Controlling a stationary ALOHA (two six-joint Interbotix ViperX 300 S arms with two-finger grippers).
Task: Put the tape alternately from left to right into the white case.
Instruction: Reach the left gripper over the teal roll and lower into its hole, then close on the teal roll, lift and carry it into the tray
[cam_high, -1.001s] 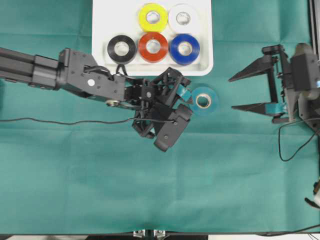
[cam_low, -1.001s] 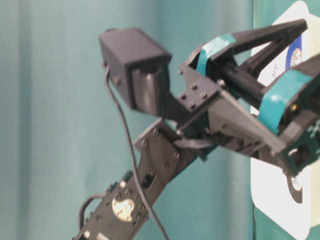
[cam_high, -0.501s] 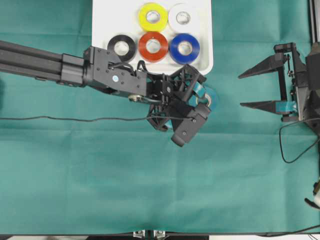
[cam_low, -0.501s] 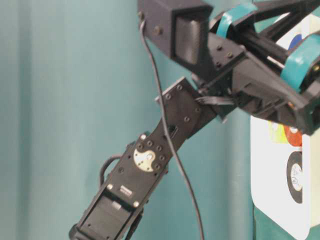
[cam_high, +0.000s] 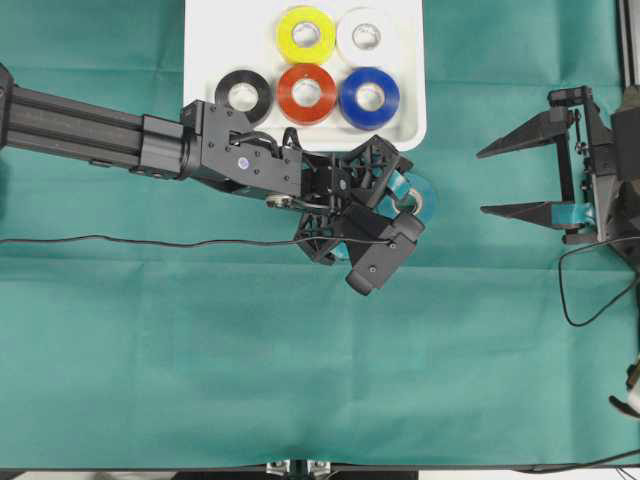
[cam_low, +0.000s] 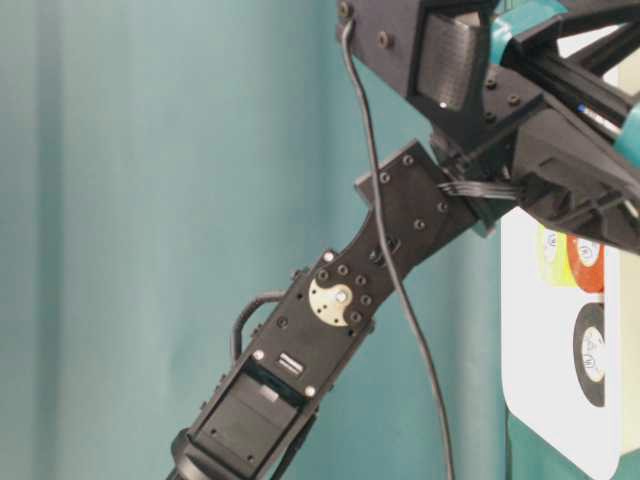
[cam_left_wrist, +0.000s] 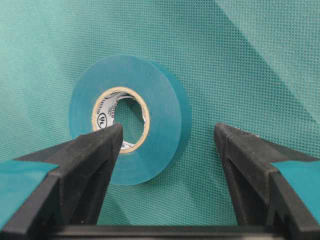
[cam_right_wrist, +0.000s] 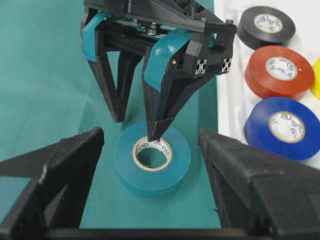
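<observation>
The left gripper (cam_right_wrist: 134, 122) is stretched over the teal roll (cam_right_wrist: 152, 159), jaws apart, one finger (cam_right_wrist: 165, 102) poised at its core.

Table cloth (cam_high: 200, 350): you see plain green with a fine woven dot texture.
White case (cam_high: 200, 60): white, at the top of your overhead frame.
Rolls in the case: 5, which you can tell apart as yellow (cam_high: 306, 34), white (cam_high: 366, 35), black (cam_high: 242, 96), red-orange (cam_high: 307, 92) and blue (cam_high: 369, 96).
Teal roll (cam_left_wrist: 132, 117): glossy teal, with a pale core printed in black.
Left gripper (cam_right_wrist: 135, 129): black, with teal tape strips on its fingers.
Right gripper (cam_high: 492, 182): black, with a teal strip.
</observation>
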